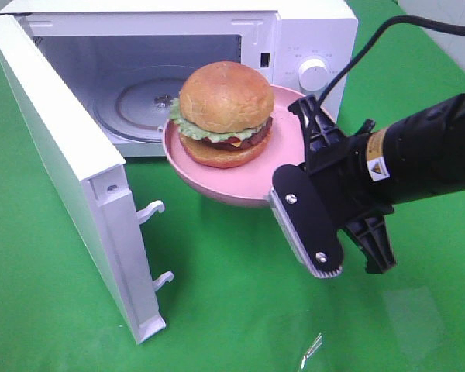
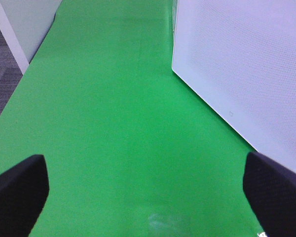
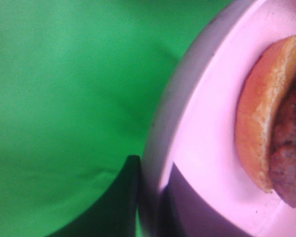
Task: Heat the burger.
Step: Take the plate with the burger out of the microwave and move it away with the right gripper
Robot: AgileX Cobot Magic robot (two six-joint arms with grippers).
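Exterior high view: the burger point(image 1: 226, 108) sits on a pink plate point(image 1: 244, 184) held aloft before the open microwave point(image 1: 170, 85); the right hand point(image 1: 291, 203) is clamped on the plate's rim; left wrist view: the left hand point(image 2: 148, 190), fingers spread wide, hovers over the green surface point(image 2: 113, 123).

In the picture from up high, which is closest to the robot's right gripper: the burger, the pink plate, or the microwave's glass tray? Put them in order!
Starting from the right gripper:
1. Pink plate: its rim is held in the fingers, in front of the microwave's opening.
2. Burger: sitting on the plate, toward the plate's far side.
3. Glass tray: inside the open microwave, behind the burger and left.
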